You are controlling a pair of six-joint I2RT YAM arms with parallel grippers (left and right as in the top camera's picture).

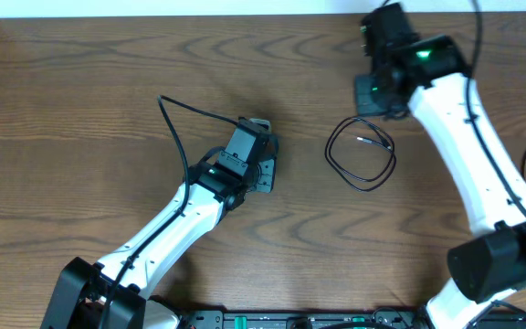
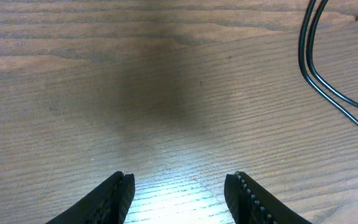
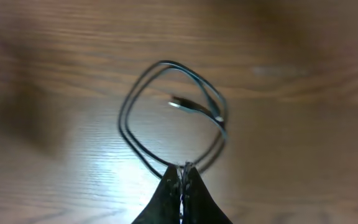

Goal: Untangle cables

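The black cable (image 1: 362,153) lies on the wooden table (image 1: 89,100), a little to the right of its middle, coiled into a small loop of two turns. Its plug end (image 1: 365,141) rests inside the loop. The right wrist view, which is blurred, shows the same loop (image 3: 166,118) with the plug (image 3: 178,102) near its centre. The right gripper (image 1: 377,96) stands at about 12 o'clock from the loop. Its jaws are pressed together well above the loop's edge (image 3: 182,177) — they hold nothing. The left gripper (image 1: 268,151) is at 9 o'clock from the loop, apart from it. Its jaws are half spread (image 2: 182,199) over bare wood, with nothing between them, and the cable (image 2: 309,56) shows at 2 o'clock in that view.
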